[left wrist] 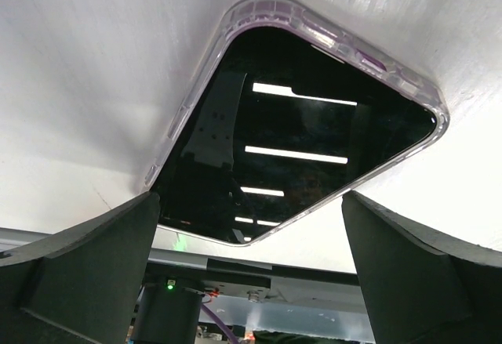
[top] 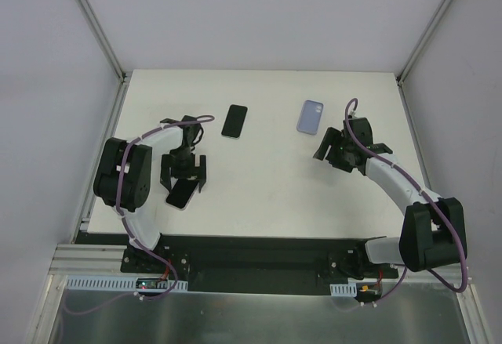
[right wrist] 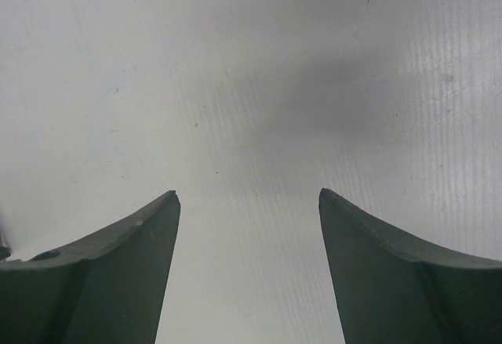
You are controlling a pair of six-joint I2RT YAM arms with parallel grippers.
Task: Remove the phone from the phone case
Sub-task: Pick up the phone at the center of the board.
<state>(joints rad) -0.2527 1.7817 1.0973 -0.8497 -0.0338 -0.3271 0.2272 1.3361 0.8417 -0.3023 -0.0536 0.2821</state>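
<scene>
White tabletop (top: 267,195), pale walls on three sides. Both arm bases are bolted to a black rail along the near edge.

Left arm: the elbow stands high at the left edge. The forearm arcs in toward the middle, and the wrist bends so the left gripper (top: 185,181) points down and back toward the near edge. Its fingers (left wrist: 94,273) are spread wide, one on each side of the phone (top: 180,197), with no clear gap on either side in the wrist view.

The phone lies flat and screen up in the near-left part of the tabletop, diagonal to the edges. It is seated in its clear case (left wrist: 271,9), whose rim has a faint purple tint. The dark screen mirrors strips of ceiling light. A small green light (left wrist: 167,285) glows on hardware at the near edge.

Right arm: the elbow is bent near the right edge and the forearm reaches toward the far-right part. The right gripper (right wrist: 248,193) hangs over bare tabletop, fingers parted, nothing between them.

Other items:
- A second phone (top: 234,121), black and uncased, lies toward the far edge, left of centre.
- A lilac case (top: 311,117) lies toward the far edge, right of centre, near the right gripper but apart from it. Whether it holds anything cannot be told.
</scene>
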